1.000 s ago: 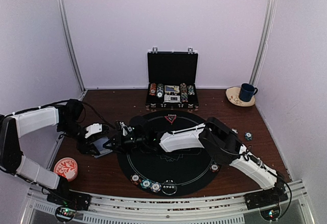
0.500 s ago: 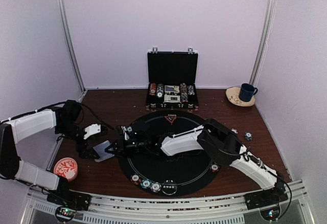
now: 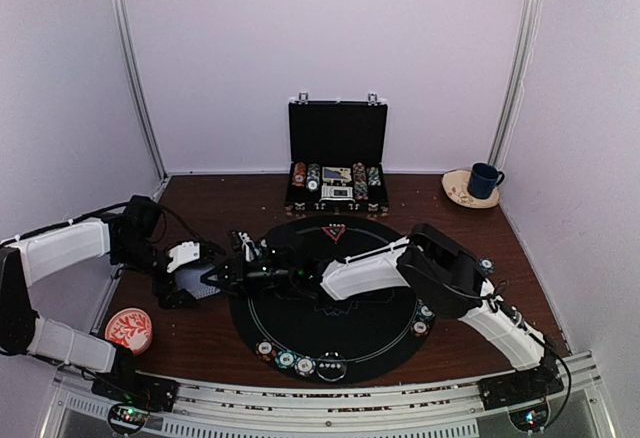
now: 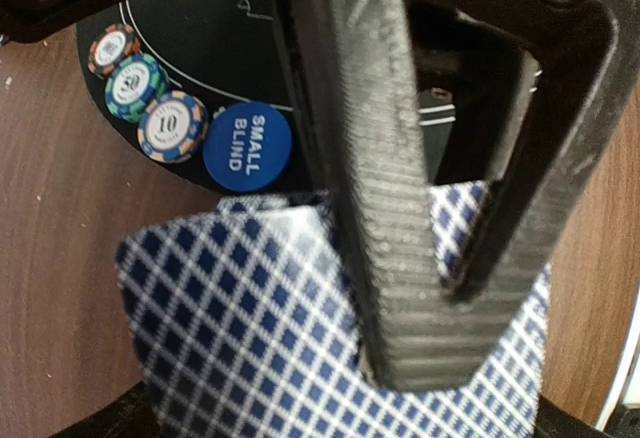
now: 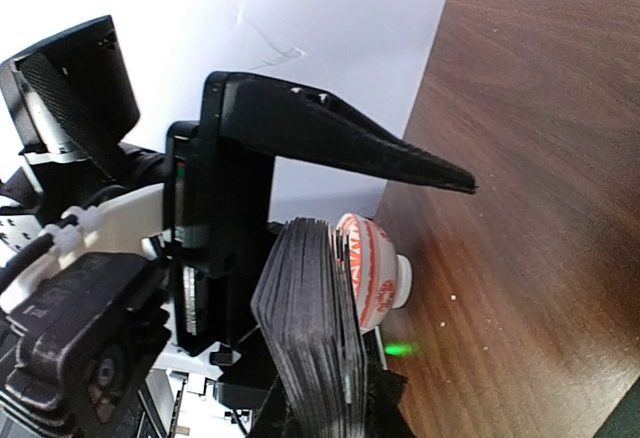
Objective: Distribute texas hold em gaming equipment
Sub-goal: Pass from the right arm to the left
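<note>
Blue-checked cards (image 4: 250,338) now are held above the table (image 3: 250,203) beside the mat (image 3: 330,333). The left claw (image 4: 450,248) has just sprung wide, empty. The right claw (image 3: 240,266) grips the deck (image 5: 310,338), so this seat looks undealt.

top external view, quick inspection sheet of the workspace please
surface: brown wooden table with round black felt mat
job's things: blue-checked card deck held in the air at mat's left edge; striped poker chips and blue small-blind disc on mat's near edge
clutter: open black chip briefcase, red-and-white bowl, blue mug
grippers: left gripper jaws open by the deck; right gripper shut on card deck
cables: black cable along left arm
surroundings: plain white walls
</note>
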`<state>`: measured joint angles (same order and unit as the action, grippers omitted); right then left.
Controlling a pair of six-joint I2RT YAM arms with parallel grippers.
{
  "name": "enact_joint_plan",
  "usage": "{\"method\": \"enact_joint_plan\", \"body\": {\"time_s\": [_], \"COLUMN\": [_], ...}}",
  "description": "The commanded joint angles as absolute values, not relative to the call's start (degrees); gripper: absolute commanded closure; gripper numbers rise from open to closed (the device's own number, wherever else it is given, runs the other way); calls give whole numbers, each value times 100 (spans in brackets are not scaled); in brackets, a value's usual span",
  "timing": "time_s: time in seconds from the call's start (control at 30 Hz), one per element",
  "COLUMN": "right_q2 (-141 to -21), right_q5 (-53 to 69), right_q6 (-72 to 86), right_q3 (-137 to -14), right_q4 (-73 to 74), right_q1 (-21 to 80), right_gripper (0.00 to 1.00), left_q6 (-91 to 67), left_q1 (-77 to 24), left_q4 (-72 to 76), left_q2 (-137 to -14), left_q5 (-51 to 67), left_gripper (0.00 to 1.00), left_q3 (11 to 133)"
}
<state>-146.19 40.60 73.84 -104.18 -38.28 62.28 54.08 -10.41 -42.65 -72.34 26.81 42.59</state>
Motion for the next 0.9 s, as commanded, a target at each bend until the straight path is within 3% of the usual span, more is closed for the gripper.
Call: {"method": "enact_joint_plan", "body": {"time_s": [0.0,0.17,0.33,0.53,0.87], "right_q2": [-14270,-14263,-14181,-14107,-14063], "right_q5": [4161,4123,4096,4126,4072], "right_q6": [7679,7714,7754,7738,7826], "right_q3": [-10224,-10140,-10001,-9916,-9822], "right_q4": [-4512,-4439,-4513,-4515,-4639], "right_q1": [6232,6223,6227,6202,6158], "right_gripper": [100,100,100,100,100], "left_q6": [5346,5326,5404,5483,5483], "left_q1": [-1083,-1083,-1082,-1086,-1086], "left_q4": [-3823,-3689,-3542,-3385,-3112], "left_q2": [-6972,-6777,-6632,-6854,-7021], "left_q5": [2999,3323,3711,3846,3908], "left_gripper": [2,4,12,2,7], "left_q3": [4148,4144,4113,4066,3907]}}
